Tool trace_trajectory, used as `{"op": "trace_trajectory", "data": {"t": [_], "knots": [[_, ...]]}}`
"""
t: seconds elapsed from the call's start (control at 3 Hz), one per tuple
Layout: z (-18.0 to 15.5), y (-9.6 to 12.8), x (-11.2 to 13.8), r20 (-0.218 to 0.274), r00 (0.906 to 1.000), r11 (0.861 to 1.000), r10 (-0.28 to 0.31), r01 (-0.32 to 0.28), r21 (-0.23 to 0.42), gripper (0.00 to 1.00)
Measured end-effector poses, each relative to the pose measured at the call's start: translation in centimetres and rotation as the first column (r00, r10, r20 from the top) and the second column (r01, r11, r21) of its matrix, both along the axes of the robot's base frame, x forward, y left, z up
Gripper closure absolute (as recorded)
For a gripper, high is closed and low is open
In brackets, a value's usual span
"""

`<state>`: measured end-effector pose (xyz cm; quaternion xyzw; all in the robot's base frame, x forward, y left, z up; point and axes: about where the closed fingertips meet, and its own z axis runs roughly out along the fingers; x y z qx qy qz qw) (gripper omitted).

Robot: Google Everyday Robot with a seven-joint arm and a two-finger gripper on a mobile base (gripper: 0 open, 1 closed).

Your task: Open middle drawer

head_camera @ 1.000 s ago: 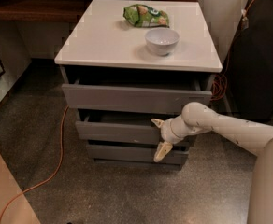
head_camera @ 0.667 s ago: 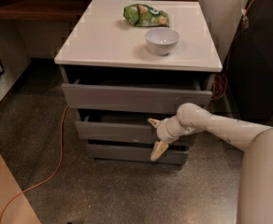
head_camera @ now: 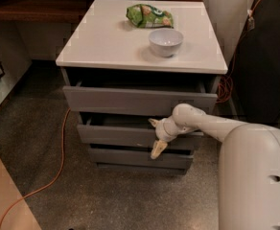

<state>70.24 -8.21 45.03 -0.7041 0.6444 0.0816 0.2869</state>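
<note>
Gripper [head_camera: 155, 136], fingers spread wide, against the middle drawer [head_camera: 116, 135] front; nothing clamped.

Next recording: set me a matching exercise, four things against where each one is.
1 bowl
2 snack bag
3 gripper
4 orange cable

A on the floor, left of the cabinet
B at the middle drawer front
C far back on the cabinet top
D on the cabinet top, in front of the bag

Pairs: 1-D, 2-C, 3-B, 4-A
</note>
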Motion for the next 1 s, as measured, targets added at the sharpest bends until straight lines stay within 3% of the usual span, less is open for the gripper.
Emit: {"op": "trace_trajectory", "data": {"t": [0.67, 1.0], "knots": [[-2.8, 1.5, 1.3, 0.003, 0.9995, 0.999, -0.032, 0.032, -0.030, 0.02], [-2.9, 1.6, 0.6, 0.001, 0.9988, 0.998, -0.049, 0.049, -0.026, 0.26]]}}
